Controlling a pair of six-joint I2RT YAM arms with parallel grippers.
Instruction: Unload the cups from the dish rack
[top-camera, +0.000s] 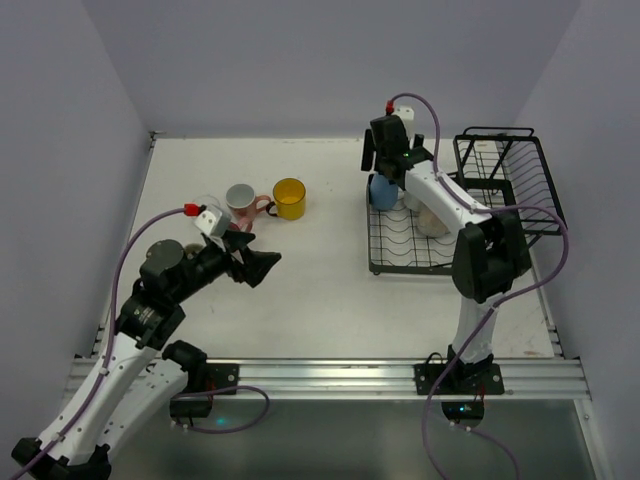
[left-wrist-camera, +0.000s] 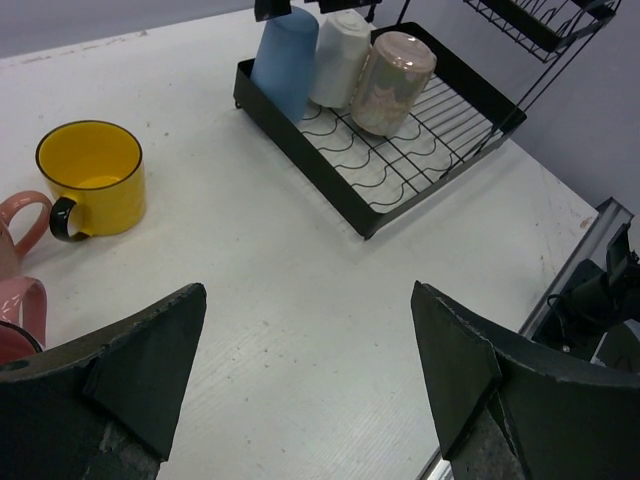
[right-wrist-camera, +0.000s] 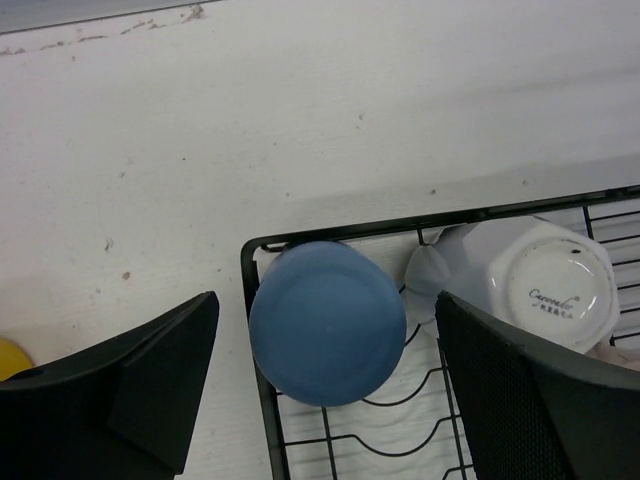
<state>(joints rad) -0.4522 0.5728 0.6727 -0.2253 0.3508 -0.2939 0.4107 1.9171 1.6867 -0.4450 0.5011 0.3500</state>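
Seen from above, the right gripper (top-camera: 385, 172) hangs over the blue cup (top-camera: 381, 192) in the dish rack (top-camera: 400, 268). The left wrist view shows the left gripper (left-wrist-camera: 308, 300) spread wide and empty, near the yellow mug (left-wrist-camera: 92, 177). In the right wrist view, the jaws stand apart either side of the upturned cup, so the next move is probably to lower and close.

The right gripper (right-wrist-camera: 322, 310) is hovering with its fingers (right-wrist-camera: 150, 380) spread wide, straddling an upturned blue cup (right-wrist-camera: 328, 322) in the rack's (right-wrist-camera: 500, 209) left corner. A white cup (right-wrist-camera: 545, 282) is sitting bottom-up just right of it.
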